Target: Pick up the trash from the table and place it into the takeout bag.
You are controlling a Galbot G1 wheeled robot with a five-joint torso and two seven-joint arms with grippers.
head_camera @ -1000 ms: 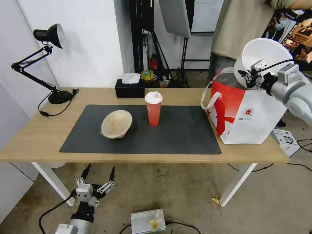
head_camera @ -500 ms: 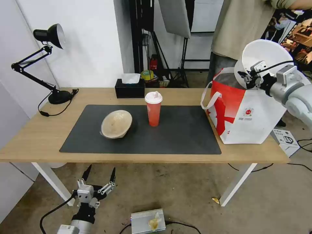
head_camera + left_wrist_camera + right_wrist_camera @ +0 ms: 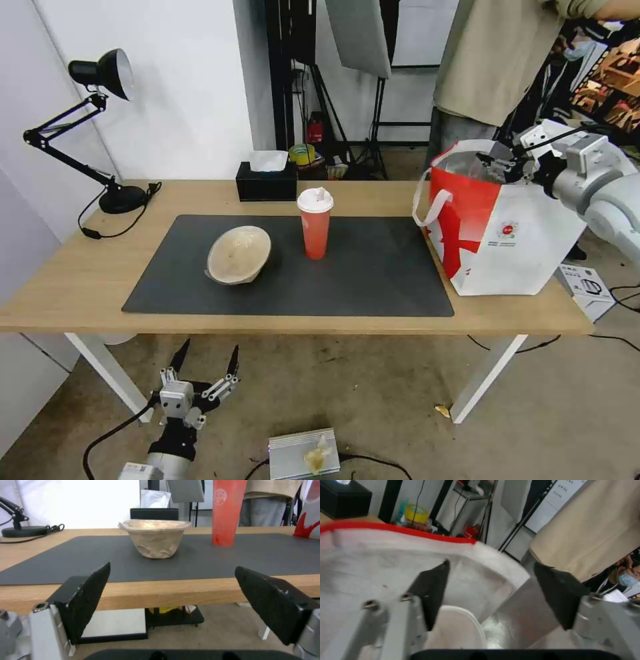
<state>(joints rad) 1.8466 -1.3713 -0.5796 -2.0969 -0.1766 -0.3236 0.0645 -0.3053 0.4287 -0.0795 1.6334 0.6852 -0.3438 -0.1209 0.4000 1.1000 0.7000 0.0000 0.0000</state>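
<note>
Head view: right gripper (image 3: pixel 501 162) over the takeout bag (image 3: pixel 507 233) mouth at the table's (image 3: pixel 87 280) right end; beige bowl (image 3: pixel 239 254) and red cup (image 3: pixel 315 223) on the mat; left gripper (image 3: pixel 203 357) low, spread. Right wrist view: fingers (image 3: pixel 431 592) apart, empty, white bowl (image 3: pixel 463 627) lies inside the bag below them. Left wrist view: pads (image 3: pixel 90 597) wide apart, beige bowl beyond

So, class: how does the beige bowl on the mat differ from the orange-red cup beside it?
The beige bowl is wide, low and open-topped, while the orange-red cup is tall, narrow and closed by a white lid. The bowl looks crumpled and stained; the cup looks smooth. Both stand on the dark grey mat, apart from each other.
</note>
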